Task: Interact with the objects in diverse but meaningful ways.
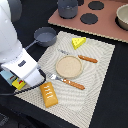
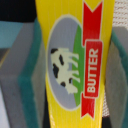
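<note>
Wrist view: you see the yellow butter box (image 2: 70,60) filling the frame, its red "BUTTER" ribbon and cow label facing the lens. The grey, teal-edged finger pads (image 2: 22,82) press against both of its long sides, so the gripper (image 2: 70,107) is pinching the box.

Exterior view, near to far: the orange-brown scored bread block (image 1: 49,94) lies on the near edge of the striped placemat (image 1: 100,75). At the exterior view's left, the white arm (image 1: 12,45) covers the gripper (image 1: 21,80); you see only part of the box (image 1: 19,85) beneath it.

Mid-mat, the round tan plate (image 1: 69,67) holds nothing. The orange-handled fork (image 1: 67,81) lies along its near side, the knife (image 1: 80,56) along its far side.

Farther back, the cheese wedge (image 1: 78,42) sits on the mat. The grey saucepan (image 1: 45,36) rests at the mat's far corner, apparently empty. Beyond, a dark pot (image 1: 67,8) stands on the toy stove (image 1: 95,20); its contents cannot be seen.
</note>
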